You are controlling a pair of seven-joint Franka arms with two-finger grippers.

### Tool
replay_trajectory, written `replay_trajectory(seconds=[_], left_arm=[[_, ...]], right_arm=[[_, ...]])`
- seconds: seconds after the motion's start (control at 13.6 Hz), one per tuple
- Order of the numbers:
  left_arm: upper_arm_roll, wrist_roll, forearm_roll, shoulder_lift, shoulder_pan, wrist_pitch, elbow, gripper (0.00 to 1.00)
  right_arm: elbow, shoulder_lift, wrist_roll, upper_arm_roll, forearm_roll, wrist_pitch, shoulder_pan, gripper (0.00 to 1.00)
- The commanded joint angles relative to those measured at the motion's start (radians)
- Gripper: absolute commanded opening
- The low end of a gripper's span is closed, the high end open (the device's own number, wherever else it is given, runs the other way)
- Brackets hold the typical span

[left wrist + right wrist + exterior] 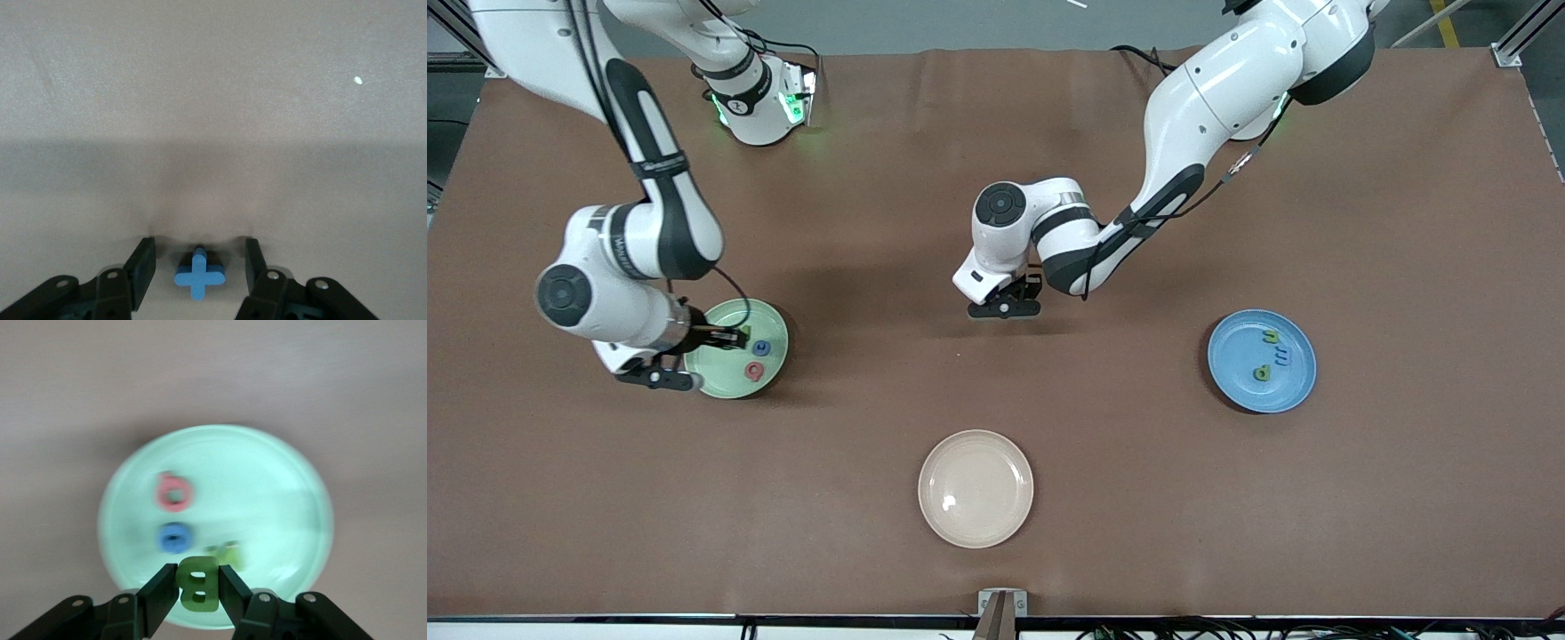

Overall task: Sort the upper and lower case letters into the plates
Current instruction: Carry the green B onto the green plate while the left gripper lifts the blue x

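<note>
Right hand [198, 587] is clamped on a chunky dark green letter B [198, 584] above the round pale green plate [775, 322], left hand [197, 267] low over the brown counter [996, 533], fingers apart, straddling a small blue cross-shaped letter [199, 276].

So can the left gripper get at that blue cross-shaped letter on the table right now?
Probably yes. The left gripper is low over the bare table with its fingers straddling the blue cross-shaped letter, a gap on each side, and nothing else is near it.

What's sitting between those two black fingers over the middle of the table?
A small blue letter lies on the table between the left gripper's fingers, not yet touched; the left wrist view shows it.
</note>
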Motion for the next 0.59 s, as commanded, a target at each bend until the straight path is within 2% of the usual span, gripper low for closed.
replay_trajectory(seconds=[0.0, 0.44, 0.51], left_arm=[[0.005, 0.013, -0.024, -0.003, -0.011, -0.003, 0.011, 0.60], [0.005, 0.013, -0.025, 0.000, -0.013, -0.009, 0.002, 0.56], [0.005, 0.013, -0.030, 0.000, -0.013, -0.011, 0.000, 0.52]], right_arm=[[-0.019, 0.003, -0.063, 0.022, -0.030, 0.045, -0.062, 0.00], [-0.013, 0.113, -0.095, 0.027, -0.014, 0.183, -0.092, 0.00], [-0.013, 0.124, -0.094, 0.027, -0.014, 0.203, -0.087, 0.00]])
